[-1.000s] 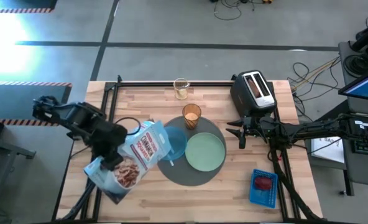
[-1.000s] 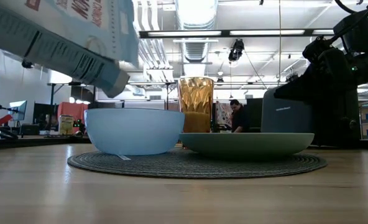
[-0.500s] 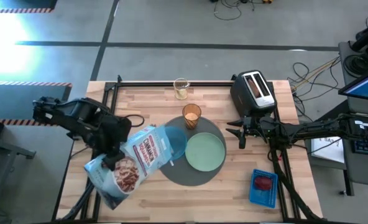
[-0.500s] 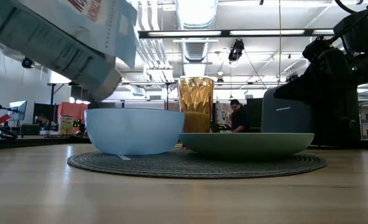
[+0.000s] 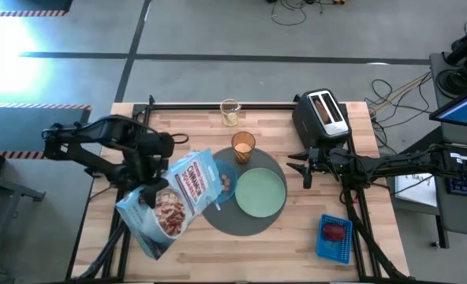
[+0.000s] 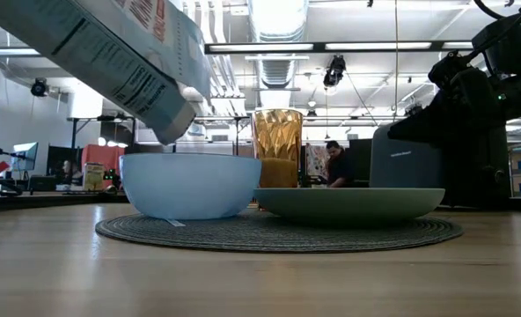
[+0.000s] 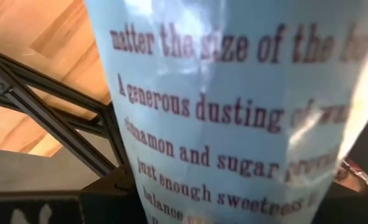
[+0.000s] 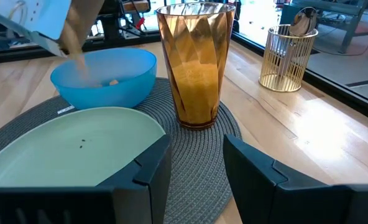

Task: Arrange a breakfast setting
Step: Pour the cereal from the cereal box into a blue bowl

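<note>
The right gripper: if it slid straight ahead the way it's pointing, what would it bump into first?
Either the amber tumbler or the pale-green plate, both ahead of the open right gripper. Which one depends on the gripper's height, which is hard to judge.

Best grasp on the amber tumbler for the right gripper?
Probably the mid-body of the amber tumbler, approached level from the right gripper's side. It stands upright with tall, faceted walls tapering toward the base, and the blue bowl and pale-green plate crowd its other sides.
</note>
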Motion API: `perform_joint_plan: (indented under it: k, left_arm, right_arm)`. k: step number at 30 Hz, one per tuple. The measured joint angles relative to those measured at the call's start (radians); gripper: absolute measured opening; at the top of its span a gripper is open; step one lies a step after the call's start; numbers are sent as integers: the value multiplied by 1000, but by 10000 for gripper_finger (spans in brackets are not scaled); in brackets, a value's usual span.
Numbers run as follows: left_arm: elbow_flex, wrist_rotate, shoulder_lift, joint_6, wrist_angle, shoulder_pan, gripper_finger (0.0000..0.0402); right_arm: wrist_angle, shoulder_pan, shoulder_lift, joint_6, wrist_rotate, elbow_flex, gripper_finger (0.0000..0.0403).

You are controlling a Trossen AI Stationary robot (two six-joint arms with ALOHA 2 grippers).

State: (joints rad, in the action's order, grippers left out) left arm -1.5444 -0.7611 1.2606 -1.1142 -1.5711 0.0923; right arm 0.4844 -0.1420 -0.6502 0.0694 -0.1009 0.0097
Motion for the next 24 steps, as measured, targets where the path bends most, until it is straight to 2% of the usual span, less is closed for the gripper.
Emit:
perform_joint_plan:
  k: [24]
  left_arm:
    - [0, -86, 11, -16, 0, -81, 192]
  right_arm:
    - [0, 0, 0, 0, 0, 0, 134]
